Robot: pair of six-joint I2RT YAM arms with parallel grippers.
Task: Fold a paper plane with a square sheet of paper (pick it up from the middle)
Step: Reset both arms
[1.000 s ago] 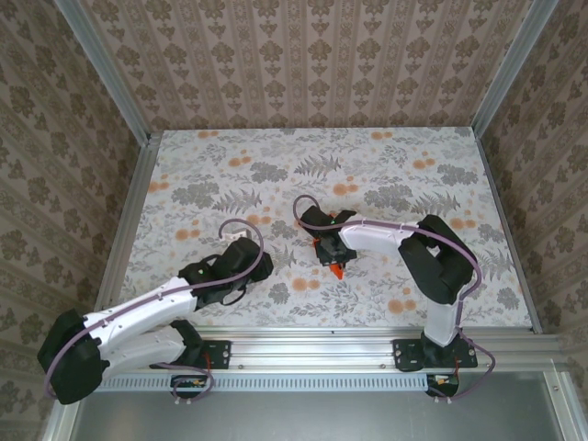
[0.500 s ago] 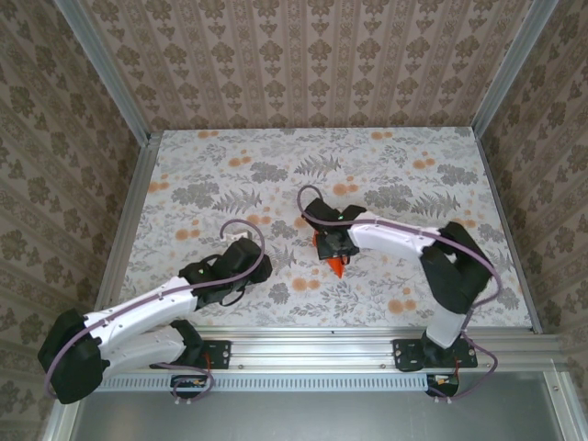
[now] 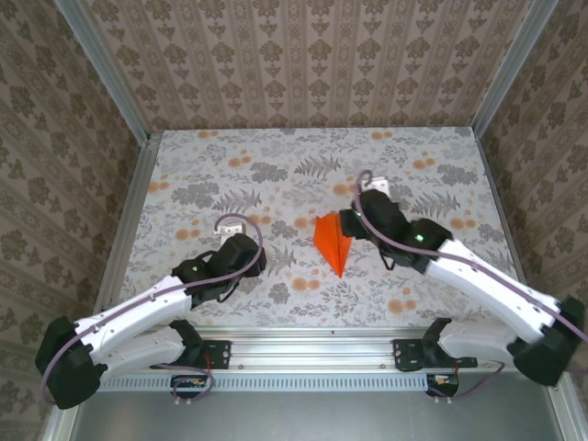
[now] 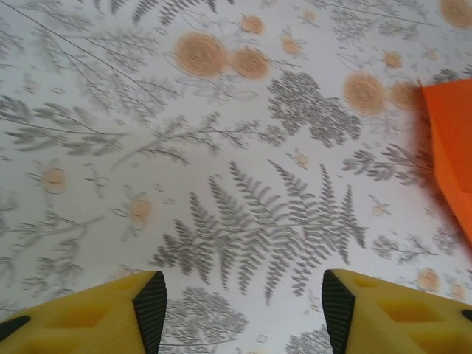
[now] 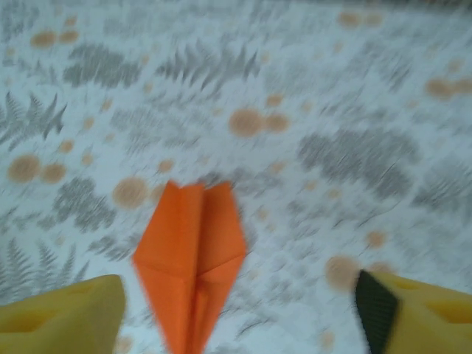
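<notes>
Right gripper point(image 5: 237, 310) stands wide and empty; left gripper point(image 4: 243, 306) is likewise parted over the table point(image 4: 221, 147). Just ahead of my right fingers the paper plane point(image 5: 193, 258) lies flat mid-table, let go, I judge, as finished. A second ago I was pressing on it; since then I have drawn back.

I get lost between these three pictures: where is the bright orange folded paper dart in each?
Top external: the bright orange folded paper dart lies mid-table, tip toward the near edge.
Left wrist: the dart is cut off at the right edge.
Right wrist: the dart sits lower centre.
Shared landmark: the fern-and-flower printed table under it.
</notes>
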